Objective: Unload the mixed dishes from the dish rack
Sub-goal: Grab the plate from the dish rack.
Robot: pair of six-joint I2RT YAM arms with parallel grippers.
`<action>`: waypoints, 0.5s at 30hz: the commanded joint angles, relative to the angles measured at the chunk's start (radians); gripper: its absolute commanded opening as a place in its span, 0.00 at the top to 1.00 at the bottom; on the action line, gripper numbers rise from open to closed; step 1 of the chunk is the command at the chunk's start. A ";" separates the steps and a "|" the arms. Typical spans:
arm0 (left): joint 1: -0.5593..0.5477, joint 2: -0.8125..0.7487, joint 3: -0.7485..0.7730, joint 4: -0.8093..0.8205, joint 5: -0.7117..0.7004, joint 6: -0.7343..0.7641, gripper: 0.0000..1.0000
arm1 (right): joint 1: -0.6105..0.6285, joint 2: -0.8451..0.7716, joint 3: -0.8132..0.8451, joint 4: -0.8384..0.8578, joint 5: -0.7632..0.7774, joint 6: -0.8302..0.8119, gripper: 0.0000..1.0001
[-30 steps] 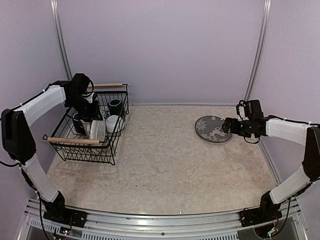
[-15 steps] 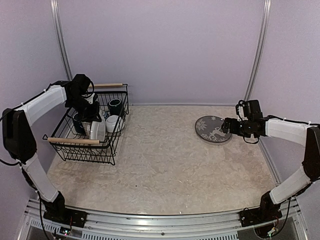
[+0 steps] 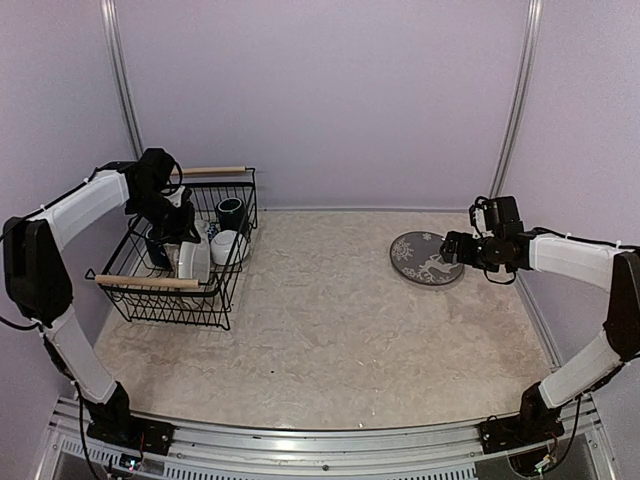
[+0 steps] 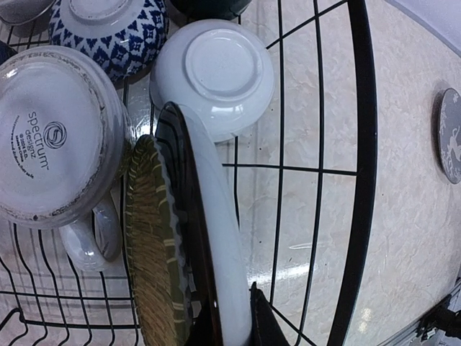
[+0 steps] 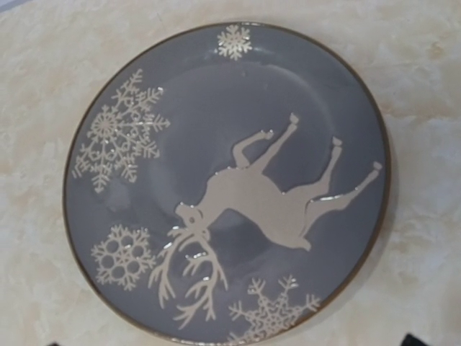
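The dish rack (image 3: pixel 222 290) stands at the table's left, with wooden handles front and back. My left gripper (image 3: pixel 178 226) reaches down into it. In the left wrist view the left gripper (image 4: pixel 234 330) is shut on the upper rim of the upright black-and-white plate (image 4: pixel 209 216). A yellowish woven-look plate (image 4: pixel 150 252) leans against that plate. Beside them lie an upturned white bowl (image 4: pixel 216 72), an upturned white mug (image 4: pixel 50 137) and a blue-patterned cup (image 4: pixel 115 29). A dark mug (image 3: pixel 231 211) sits at the rack's back. My right gripper (image 3: pixel 452 248) hovers open over a grey reindeer plate (image 5: pixel 223 173).
The grey reindeer plate (image 3: pixel 425 260) lies flat on the marbled tabletop (image 3: pixel 330 330) at the right. The rack's black wire wall (image 4: pixel 358 144) stands close to the right of the gripped plate. Lilac walls enclose the table on three sides.
My left gripper has shut on the striped plate's rim. The right gripper has shifted slightly over the grey plate and stays open.
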 commanded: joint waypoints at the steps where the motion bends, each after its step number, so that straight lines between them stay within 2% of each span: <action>1: 0.013 -0.048 0.065 -0.028 0.085 -0.047 1.00 | 0.012 0.006 0.018 -0.012 0.006 0.006 0.00; 9: 0.085 -0.093 0.072 -0.043 0.240 -0.069 1.00 | 0.016 0.010 0.018 0.007 -0.002 0.009 0.00; 15: 0.096 -0.122 0.078 -0.053 0.289 -0.086 1.00 | 0.020 0.021 0.018 0.019 -0.002 0.009 0.00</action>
